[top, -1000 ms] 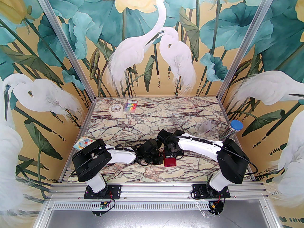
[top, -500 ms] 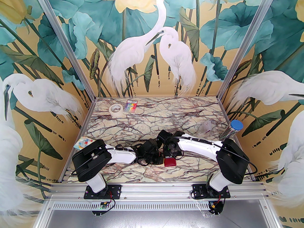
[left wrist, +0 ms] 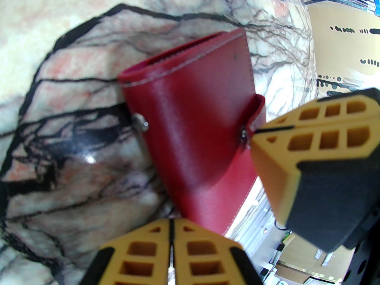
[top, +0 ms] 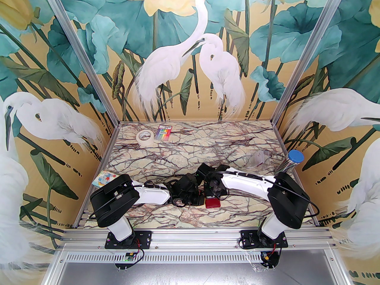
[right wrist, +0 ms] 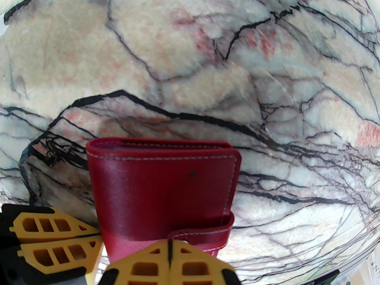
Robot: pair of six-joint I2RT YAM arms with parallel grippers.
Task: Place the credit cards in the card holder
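Card holder [right wrist: 163, 188] folded, lying just ahead of both grippers. Snap tab [right wrist: 204, 236] at right gripper [right wrist: 169, 248] tips, so right nearer. Right gripper and left gripper [left wrist: 171, 227] both closed, empty.

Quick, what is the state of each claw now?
Left claw: closed, tips against the card holder edge; a grip cannot be told.
Right claw: closed at the card holder's snap tab; a grip cannot be told.
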